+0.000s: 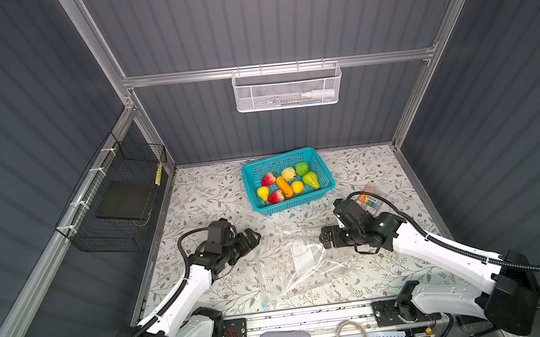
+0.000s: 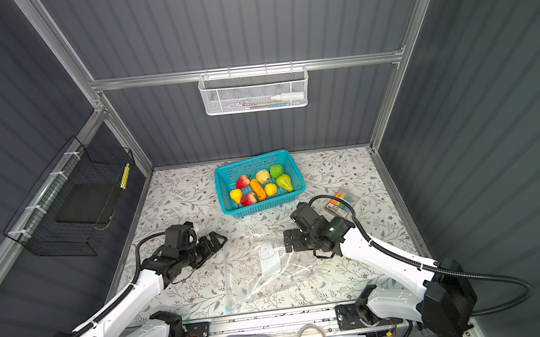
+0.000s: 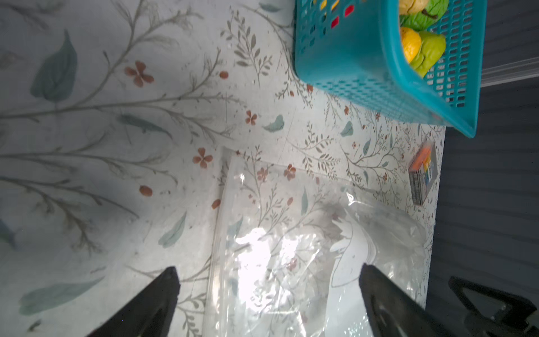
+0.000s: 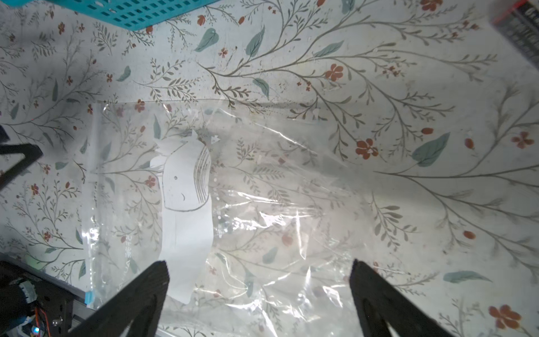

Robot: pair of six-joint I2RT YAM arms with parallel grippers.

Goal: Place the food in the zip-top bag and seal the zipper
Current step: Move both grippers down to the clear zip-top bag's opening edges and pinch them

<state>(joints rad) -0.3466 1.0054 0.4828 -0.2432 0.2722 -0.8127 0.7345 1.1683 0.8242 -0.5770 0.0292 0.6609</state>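
- Zip-top bag lies flat and empty on the worktop, between the arms.
- Teal basket behind it holds all the food.
- Left pincer and right pincer are both spread, empty.
- Zipper slider sits at the near end. Likely step: open the bag. Next move: pin the bag, grab an edge.

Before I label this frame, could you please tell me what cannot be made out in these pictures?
- Zipper, in both top views: too thin and clear to tell whether it is sealed.
- Food, left wrist view: mostly hidden by the basket wall and cut off by the edge.
- Packet, in a top view: print too small, partly behind the right arm.
- Wall basket contents, in both top views: blurred behind mesh.
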